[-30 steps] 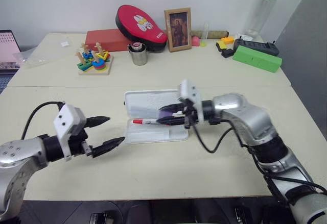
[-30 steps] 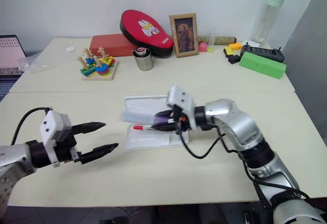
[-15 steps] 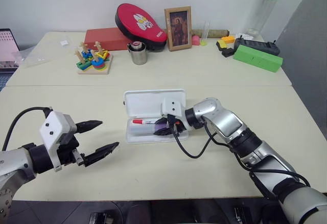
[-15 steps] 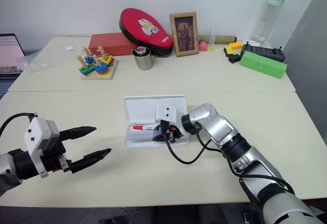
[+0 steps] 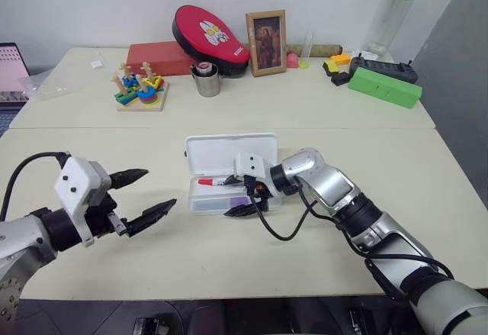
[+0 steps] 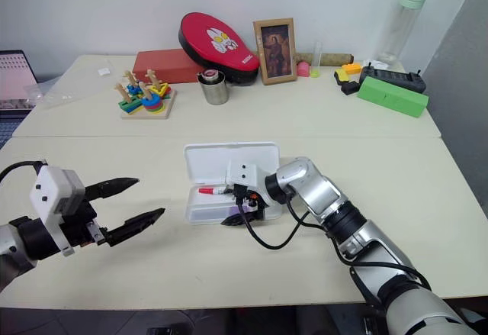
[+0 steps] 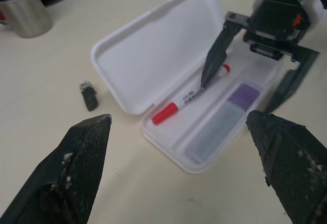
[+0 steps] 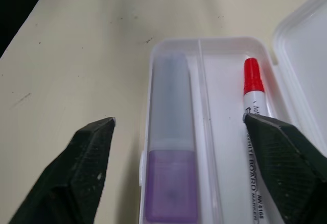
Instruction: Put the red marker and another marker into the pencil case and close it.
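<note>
The white pencil case (image 5: 229, 152) lies open in the middle of the table, its lid flat toward the back. The red marker (image 5: 216, 182) rests in the far channel of the tray. The lilac marker (image 8: 171, 193) lies in the near channel, with its translucent cap pointing away from my right wrist. My right gripper (image 5: 237, 195) hovers open just over the tray, one finger on each side of the lilac marker and apart from it. To the left of the case, my left gripper (image 5: 158, 191) hangs open and empty above the table.
A small black capsule-shaped object (image 7: 90, 96) lies on the table beside the lid. Along the back stand a wooden stacking toy (image 5: 139, 91), a metal cup (image 5: 204, 81), a red flat box (image 5: 160, 59), a photo frame (image 5: 265, 33) and a green box (image 5: 383, 87).
My right gripper came down into the tray with the lilac marker, then opened and left it lying in the near channel. The left gripper rose a little.
</note>
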Tool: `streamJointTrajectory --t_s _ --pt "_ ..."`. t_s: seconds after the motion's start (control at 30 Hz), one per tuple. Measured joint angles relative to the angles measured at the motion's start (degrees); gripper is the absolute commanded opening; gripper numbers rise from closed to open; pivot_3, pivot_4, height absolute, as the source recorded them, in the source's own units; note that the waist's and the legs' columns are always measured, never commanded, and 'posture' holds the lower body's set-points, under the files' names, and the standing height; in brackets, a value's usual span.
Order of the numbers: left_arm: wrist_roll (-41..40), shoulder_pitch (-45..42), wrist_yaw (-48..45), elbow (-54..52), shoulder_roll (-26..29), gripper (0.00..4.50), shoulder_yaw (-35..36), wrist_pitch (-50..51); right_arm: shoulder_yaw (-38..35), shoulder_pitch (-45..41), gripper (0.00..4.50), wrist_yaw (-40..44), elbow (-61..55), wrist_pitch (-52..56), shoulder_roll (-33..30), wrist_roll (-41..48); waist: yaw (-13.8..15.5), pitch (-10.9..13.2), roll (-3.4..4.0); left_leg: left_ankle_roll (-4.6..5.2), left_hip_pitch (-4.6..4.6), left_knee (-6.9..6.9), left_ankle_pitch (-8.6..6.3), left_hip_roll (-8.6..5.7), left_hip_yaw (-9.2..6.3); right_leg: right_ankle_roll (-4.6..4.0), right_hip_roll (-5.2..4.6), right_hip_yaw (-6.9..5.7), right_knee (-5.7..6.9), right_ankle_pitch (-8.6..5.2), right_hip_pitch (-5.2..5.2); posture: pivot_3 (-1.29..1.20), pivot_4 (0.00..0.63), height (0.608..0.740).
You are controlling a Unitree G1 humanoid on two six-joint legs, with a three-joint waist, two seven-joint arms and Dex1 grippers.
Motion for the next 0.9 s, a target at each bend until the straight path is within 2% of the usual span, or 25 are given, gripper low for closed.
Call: streamJointTrajectory --t_s 0.1,0.13,0.27,0.37,0.5,0.57,0.67,0.9 --pt "2.59 -4.06 4.40 4.66 -0.92 4.50 -1.66 -0.07 -6.25 -1.36 4.47 -0.24 -3.67 1.42 1.38 5.18 -0.04 0.02 0.03 0.00 -0.02 0.00 0.00 0.00 -0.02 -0.01 0.01 -0.01 0.01 0.02 0.01 0.00 0.150 0.740" --pt "3.76 -6.98 6.66 7.59 -1.61 4.50 -3.26 0.11 -10.70 -1.74 4.47 -1.03 -6.16 3.35 2.45 9.35 -0.01 0.03 0.04 0.00 -0.02 0.00 0.00 -0.01 -0.08 -0.02 0.01 -0.04 0.02 0.03 0.02 0.00 0.150 0.740" --pt "9.22 -11.61 10.64 16.41 -1.77 4.50 -8.21 -0.16 -18.01 -4.14 4.47 -4.43 -12.43 7.40 3.41 15.66 -0.02 0.01 0.01 0.00 -0.02 0.00 0.00 -0.02 -0.11 -0.16 0.02 -0.08 0.02 0.11 0.04 0.00 0.150 0.740" --pt "13.00 -15.73 11.15 24.99 -1.95 4.50 -12.90 -1.52 -21.19 -4.00 4.47 -8.61 -15.45 9.17 2.71 17.00 0.20 0.01 0.02 0.00 -0.03 -0.01 0.00 -0.02 -0.15 -0.16 0.02 -0.13 0.04 0.11 0.01 0.00 0.150 0.740" --pt "17.19 -24.67 8.89 36.66 -4.84 4.50 -21.15 -6.09 -22.92 -3.63 4.47 -13.92 -19.09 11.60 2.03 17.57 0.46 0.00 0.01 -0.01 -0.06 0.00 0.01 -0.04 -0.14 -0.16 0.01 -0.12 0.04 0.12 0.02 0.00 0.150 0.740" --pt "18.16 -26.46 8.48 39.18 -5.51 4.50 -22.85 -7.36 -22.92 -3.50 4.47 -14.82 -19.86 12.24 1.91 17.79 0.47 0.00 0.01 -0.01 -0.08 -0.01 0.01 -0.03 -0.16 -0.17 0.01 -0.14 0.05 0.13 0.02 0.00 0.150 0.740" --pt "20.99 -34.60 6.48 49.13 -8.73 4.50 -27.20 -11.26 -23.40 -2.59 4.47 -17.54 -22.35 13.60 0.52 18.42 0.87 0.00 0.02 -0.01 -0.09 0.01 0.01 -0.05 -0.25 -0.17 0.02 -0.22 0.11 0.13 0.02 0.00 0.150 0.740" --pt "25.29 -43.02 4.29 62.78 -11.77 4.50 -31.08 -18.37 -23.68 -1.33 4.47 -20.30 -23.70 14.73 -0.74 18.85 0.94 0.00 0.02 -0.01 -0.09 0.02 0.02 -0.05 -0.29 -0.18 0.02 -0.27 0.18 0.13 0.03 0.00 0.150 0.740"
